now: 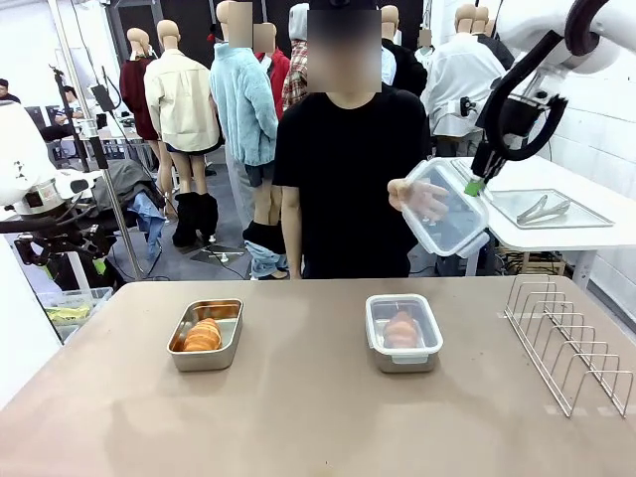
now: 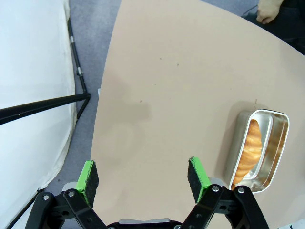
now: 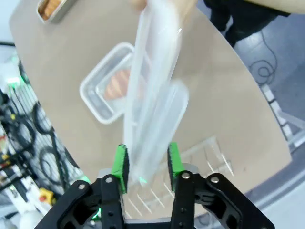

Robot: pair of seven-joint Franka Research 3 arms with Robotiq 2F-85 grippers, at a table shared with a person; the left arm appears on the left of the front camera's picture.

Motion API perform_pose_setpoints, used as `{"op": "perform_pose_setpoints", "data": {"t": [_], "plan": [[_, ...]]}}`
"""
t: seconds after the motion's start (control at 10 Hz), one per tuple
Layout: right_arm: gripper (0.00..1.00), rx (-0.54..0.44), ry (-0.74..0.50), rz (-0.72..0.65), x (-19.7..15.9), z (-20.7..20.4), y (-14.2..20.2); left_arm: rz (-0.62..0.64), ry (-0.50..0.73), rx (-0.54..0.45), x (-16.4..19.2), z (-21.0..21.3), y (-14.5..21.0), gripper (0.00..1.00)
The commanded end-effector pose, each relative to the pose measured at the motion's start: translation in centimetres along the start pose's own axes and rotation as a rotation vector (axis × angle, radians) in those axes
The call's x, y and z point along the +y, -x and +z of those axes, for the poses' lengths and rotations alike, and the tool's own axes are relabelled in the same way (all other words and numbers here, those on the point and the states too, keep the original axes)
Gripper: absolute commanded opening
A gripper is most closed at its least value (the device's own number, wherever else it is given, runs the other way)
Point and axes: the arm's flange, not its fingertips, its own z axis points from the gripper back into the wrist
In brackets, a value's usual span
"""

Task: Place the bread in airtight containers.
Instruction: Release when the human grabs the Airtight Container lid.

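Note:
An open steel tin, one of the airtight containers (image 1: 189, 360), holds a bread roll (image 1: 203, 336) at the table's left. The second tin (image 1: 429, 350) at centre right has a clear lid on and bread (image 1: 400, 329) inside. Above the far edge the person's hand (image 1: 417, 199) holds a loose clear lid (image 1: 452, 214). My right gripper (image 1: 477, 186) is at its upper right corner. In the right wrist view the lid (image 3: 152, 95) runs between the green pads (image 3: 120, 162) of that gripper (image 3: 147, 160); contact is blurred. My left gripper (image 2: 143, 174) hangs open over bare table, left of the open tin (image 2: 236, 143) with its roll (image 2: 251, 145).
A wire rack (image 1: 566, 338) stands at the table's right edge. Behind it, a white side table carries a metal tray (image 1: 517, 211) with tongs (image 1: 544, 208). The person stands at the far edge, in the middle. A bin (image 1: 70, 308) sits off the left corner.

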Motion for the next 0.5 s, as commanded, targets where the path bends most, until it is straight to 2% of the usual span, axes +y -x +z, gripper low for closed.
{"op": "perform_pose_setpoints", "data": {"t": [0.0,0.2,0.4], "plan": [[0.99,0.061,0.053,0.139,1.9,1.1,3.2,0.008,-0.001,0.003,0.1,0.2,0.1,0.97],[1.00,0.150,0.094,0.301,3.1,1.2,6.5,0.008,-0.001,0.003,0.1,0.2,0.1,0.97],[1.00,0.183,0.136,0.431,5.1,-0.8,9.9,0.008,-0.001,0.003,0.1,0.2,0.1,0.97]]}}
